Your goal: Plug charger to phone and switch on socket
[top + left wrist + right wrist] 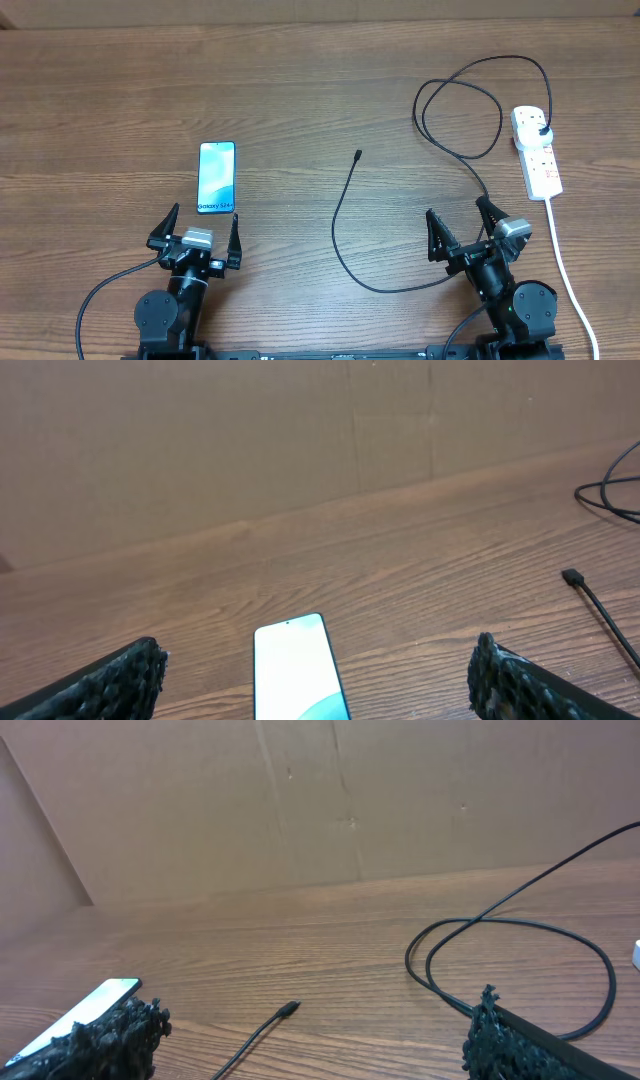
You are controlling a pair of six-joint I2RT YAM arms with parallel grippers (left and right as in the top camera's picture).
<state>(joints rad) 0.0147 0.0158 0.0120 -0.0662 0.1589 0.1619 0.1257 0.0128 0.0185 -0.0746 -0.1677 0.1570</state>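
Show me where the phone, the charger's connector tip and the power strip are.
phone [216,177], overhead view, middle of the lit screen.
charger's connector tip [358,155], overhead view, the small dark end piece itself.
power strip [540,158], overhead view, white casing at about mid-length.

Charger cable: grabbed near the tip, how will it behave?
Probably floppy: the cable lies in loose curves and loops, so the tip would likely droop past the grip. Thin, so likely light and easy to drag. Its plug sits in the strip, so a long pull may tug there.
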